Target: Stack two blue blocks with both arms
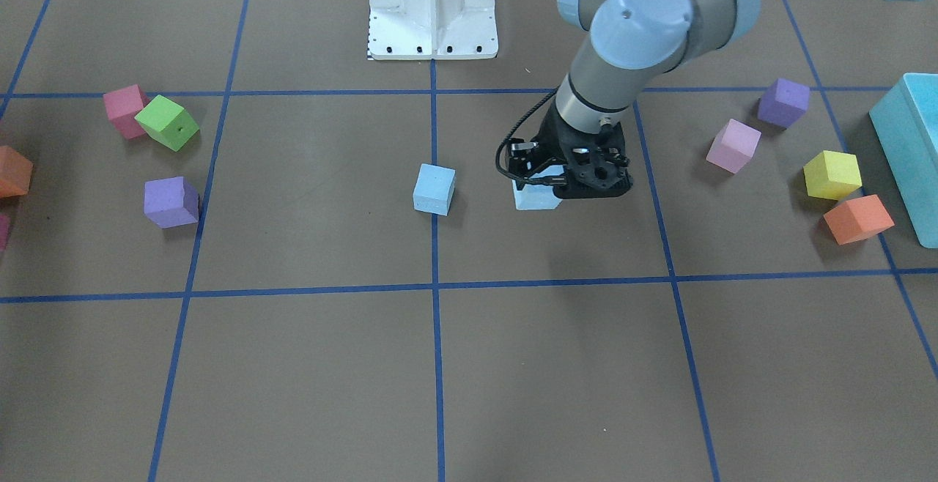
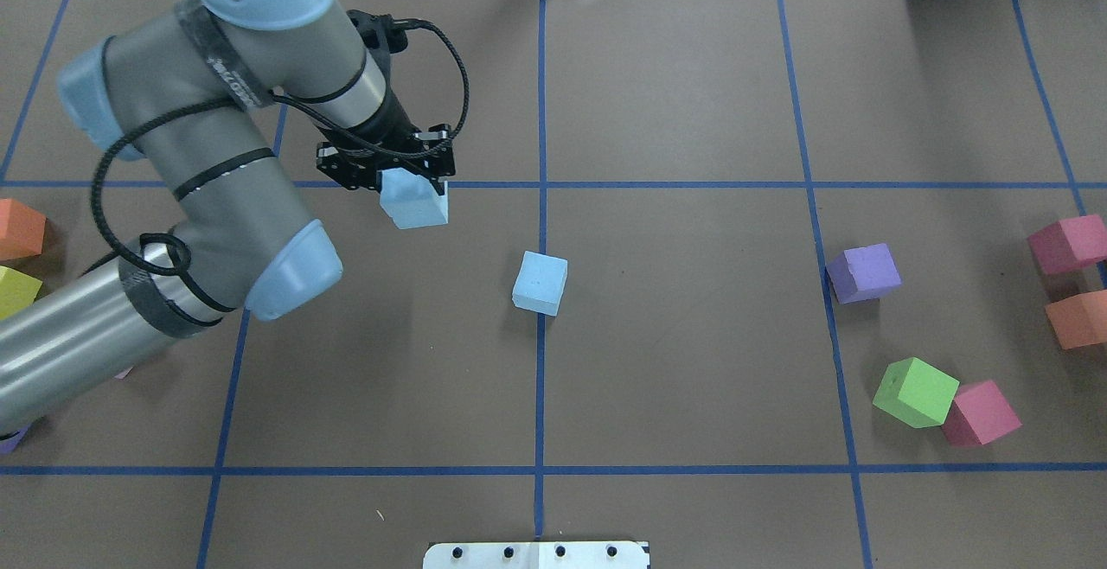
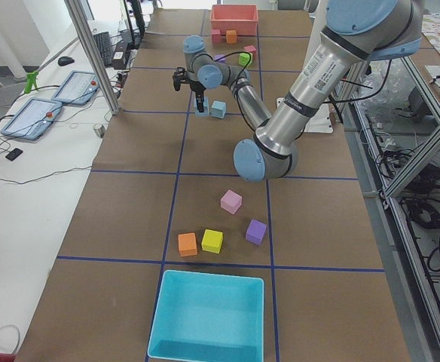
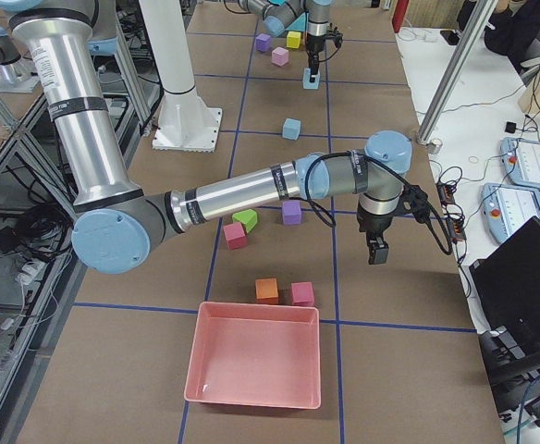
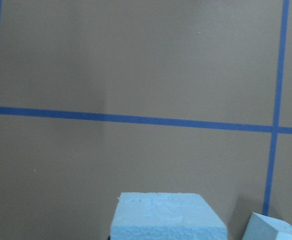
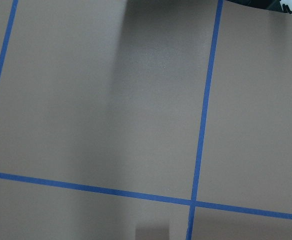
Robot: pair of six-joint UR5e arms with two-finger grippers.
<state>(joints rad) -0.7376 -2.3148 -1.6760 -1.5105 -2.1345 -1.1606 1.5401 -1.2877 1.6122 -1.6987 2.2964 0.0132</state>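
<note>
My left gripper [image 2: 410, 187] is shut on a pale blue block [image 2: 419, 210] and holds it well above the brown table, pointing straight down. In the front view this gripper [image 1: 568, 178] partly covers the block [image 1: 533, 196]. The second blue block [image 2: 540, 282] sits free on the centre grid line, a short way from the held one; it also shows in the front view [image 1: 434, 189]. The left wrist view shows the held block [image 5: 168, 217] and a corner of the other block [image 5: 276, 227]. My right gripper [image 4: 377, 250] shows only in the right side view, far from both blocks; I cannot tell whether it is open or shut.
Purple [image 1: 783, 101], pink [image 1: 733, 145], yellow [image 1: 832, 174] and orange [image 1: 857, 218] cubes lie by the turquoise bin [image 1: 909, 152]. Green [image 2: 915, 392], purple [image 2: 863, 273] and pink-red cubes lie on the other side, near a pink bin [image 4: 254, 356]. The white pedestal [image 1: 432, 9] stands mid-table.
</note>
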